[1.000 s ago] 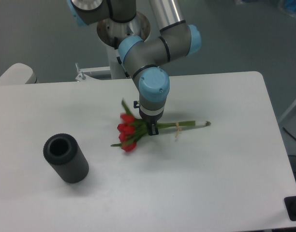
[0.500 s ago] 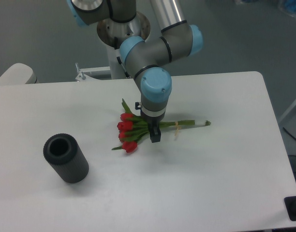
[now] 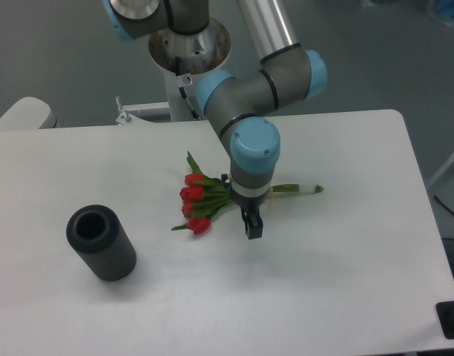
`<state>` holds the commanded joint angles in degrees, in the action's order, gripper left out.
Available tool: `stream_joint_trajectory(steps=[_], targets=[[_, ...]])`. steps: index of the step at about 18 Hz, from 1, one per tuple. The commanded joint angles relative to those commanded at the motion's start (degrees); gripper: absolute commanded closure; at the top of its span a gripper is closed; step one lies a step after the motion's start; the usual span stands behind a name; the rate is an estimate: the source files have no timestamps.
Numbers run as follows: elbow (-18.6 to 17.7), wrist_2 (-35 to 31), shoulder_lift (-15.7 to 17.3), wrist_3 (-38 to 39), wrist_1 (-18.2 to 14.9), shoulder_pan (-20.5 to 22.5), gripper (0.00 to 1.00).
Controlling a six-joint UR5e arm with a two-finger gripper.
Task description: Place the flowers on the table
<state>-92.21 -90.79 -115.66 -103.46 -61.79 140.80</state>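
The flowers [image 3: 199,204], red tulips with green leaves, lie flat on the white table [image 3: 338,259] near its middle. Their long green stems [image 3: 297,189] point right, and a pale band sits partly behind the arm. My gripper [image 3: 251,224] points down just in front of the stems and right of the blooms. It holds nothing. Its dark fingers [image 3: 252,228] stand wide apart and clear of the flowers. The wrist hides the middle of the stems.
A black cylinder [image 3: 102,242] stands upright at the table's front left. The arm's base [image 3: 188,44] stands behind the table's far edge. Grey floor surrounds the table.
My gripper let go of the stems and moved right and toward the front edge. The flowers stayed on the table, shifted only slightly.
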Motion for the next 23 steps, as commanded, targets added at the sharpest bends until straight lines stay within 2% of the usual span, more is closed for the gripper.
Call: stream_joint_trajectory(steps=[7, 14, 20, 23], targets=[[5.19, 0.00, -3.52, 7.29, -0.18, 0.00, 0.00], [10.11, 0.09, -6.33, 12.04, -3.51, 0.00, 0.00], [12.75, 0.88, -8.27, 14.77, -3.43, 0.09, 0.00], [12.93, 1.05, -8.45, 14.95, -3.52, 0.09, 0.00]])
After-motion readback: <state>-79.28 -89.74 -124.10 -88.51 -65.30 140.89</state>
